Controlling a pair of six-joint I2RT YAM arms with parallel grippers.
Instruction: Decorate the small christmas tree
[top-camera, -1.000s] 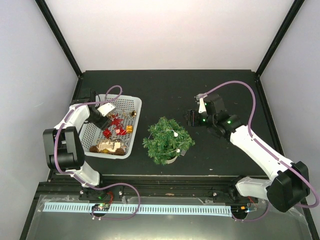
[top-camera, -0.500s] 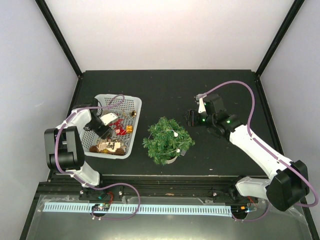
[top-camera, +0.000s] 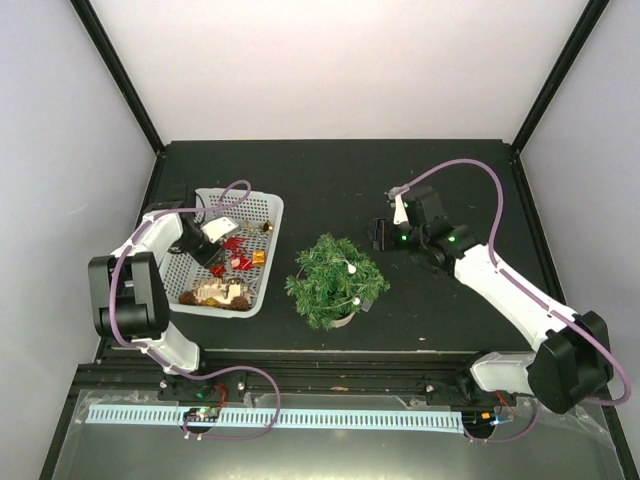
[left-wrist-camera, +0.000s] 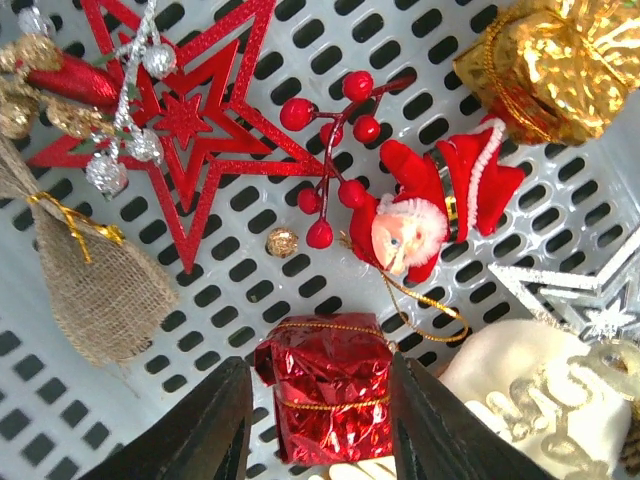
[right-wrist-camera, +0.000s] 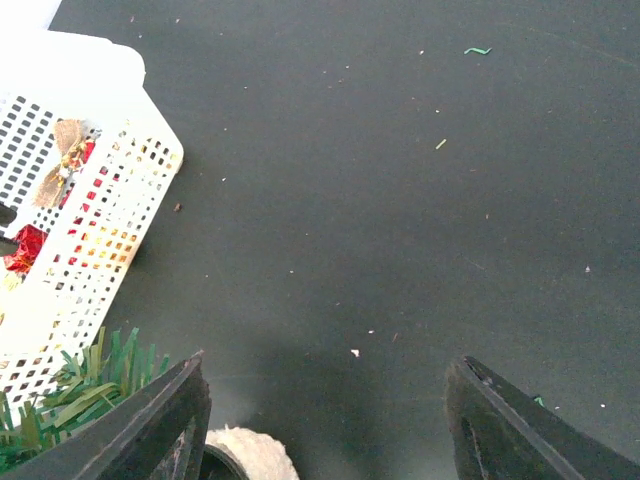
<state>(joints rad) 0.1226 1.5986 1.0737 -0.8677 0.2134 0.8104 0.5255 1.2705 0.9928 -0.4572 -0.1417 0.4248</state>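
Black table (top-camera: 330, 170), white walls round it, nothing fancy. Tree (top-camera: 335, 278) is parked near the front edge, about midway along. Basket (top-camera: 262, 210) is set toward the left edge, and that's where the pick-up step is being done. Left gripper (left-wrist-camera: 318, 372) is lowered over a red foil gift (left-wrist-camera: 325, 405), jaws partly open and set right against both its sides; whether it's actually pinched can't be told. Right gripper (right-wrist-camera: 328, 362) is held wide open and empty over bare table, just beside the tree on its far right side. Next, a firm squeeze and a straight lift are probably called for, so the Santa (left-wrist-camera: 430, 205) with its gold cord isn't dragged along. No brand or label is found. Glittery marks on a cream ornament (left-wrist-camera: 530, 400) can't be read.
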